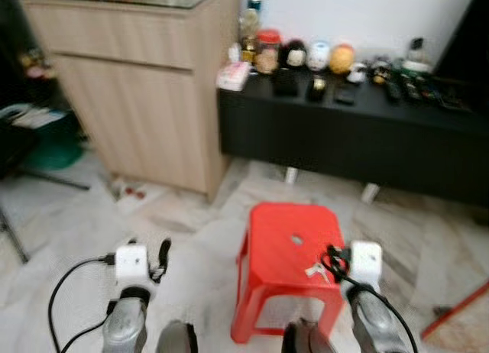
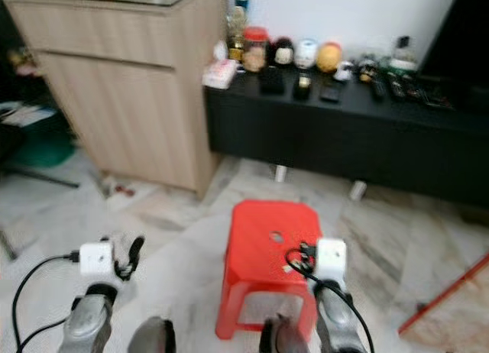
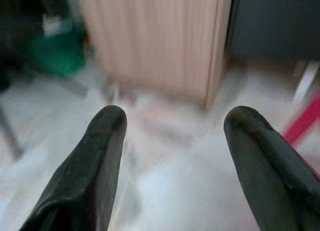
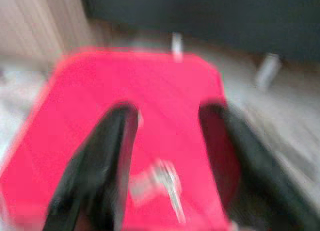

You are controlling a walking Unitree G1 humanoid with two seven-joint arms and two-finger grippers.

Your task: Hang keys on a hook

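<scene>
A small bunch of silver keys (image 1: 315, 271) lies on the top of a red plastic stool (image 1: 286, 234), near its right front corner. My right gripper (image 4: 169, 111) hovers low over the stool, open, and the keys (image 4: 162, 183) lie on the red seat (image 4: 150, 81) between and beneath its two black fingers (image 4: 100, 161), untouched. The right wrist (image 1: 365, 263) hangs just right of the keys. My left gripper (image 3: 175, 116) is open and holds nothing, out over bare floor left of the stool. The views are blurred.
A light wooden cabinet (image 1: 145, 85) stands at the back left. Beside it runs a low black console (image 1: 344, 139) with jars, figurines and remotes on top. A green bin (image 1: 57, 143) sits far left and a red bar (image 1: 458, 307) slants at the right edge. The floor is pale marble (image 1: 191, 231).
</scene>
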